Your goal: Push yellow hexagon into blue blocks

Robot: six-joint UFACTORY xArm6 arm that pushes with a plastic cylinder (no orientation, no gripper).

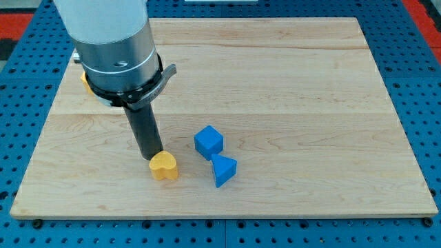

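Board [310, 103]: 2 blue blocks [209, 142], 2 yellow [164, 166].

The table [275, 83] is pale wood with fine grain lines running across it and a few faint seams. Around the table lies a blue surface [21, 124] dotted with rows of dark holes; at the view's top corners it turns red. On the table sit a yellow heart-shaped block [164, 167], a blue cube [208, 141] and a blue triangular block [223, 169], all plain. A sliver of another yellow block [84, 78] shows behind the arm. The rod [144, 131] is black, the arm's body [114, 34] grey and white.
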